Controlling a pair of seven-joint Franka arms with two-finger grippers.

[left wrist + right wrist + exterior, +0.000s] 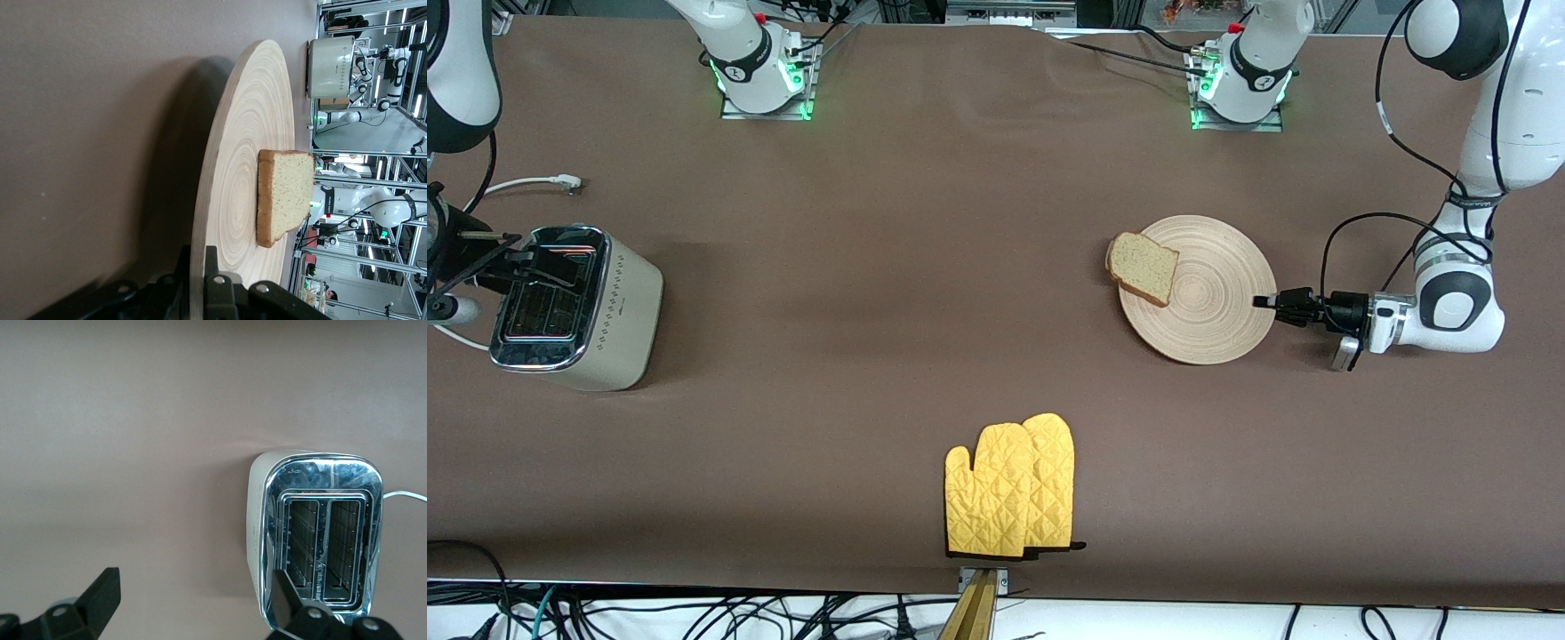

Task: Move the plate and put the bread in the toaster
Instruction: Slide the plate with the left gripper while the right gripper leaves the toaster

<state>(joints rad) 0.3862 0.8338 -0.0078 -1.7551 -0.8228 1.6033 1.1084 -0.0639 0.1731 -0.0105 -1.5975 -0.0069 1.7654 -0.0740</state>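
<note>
The round wooden plate [1218, 307] lies toward the left arm's end of the table. The slice of brown bread [1143, 267] rests on the plate's rim on the side toward the toaster, partly overhanging. My left gripper [1264, 301] is low at the table, shut on the plate's edge. In the left wrist view its jaws [198, 267] clamp the thin rim of the plate [240, 167], with the bread [283, 197] farther along. The cream toaster [574, 307] stands at the right arm's end. My right gripper [193, 600] hangs open over the toaster [317, 533], nothing between its fingers.
A pair of yellow oven mitts [1009, 489] lies near the table's front edge, in the middle. The toaster's white cord [534, 184] trails on the table farther from the camera than the toaster. Both arm bases [760, 67] stand along the back edge.
</note>
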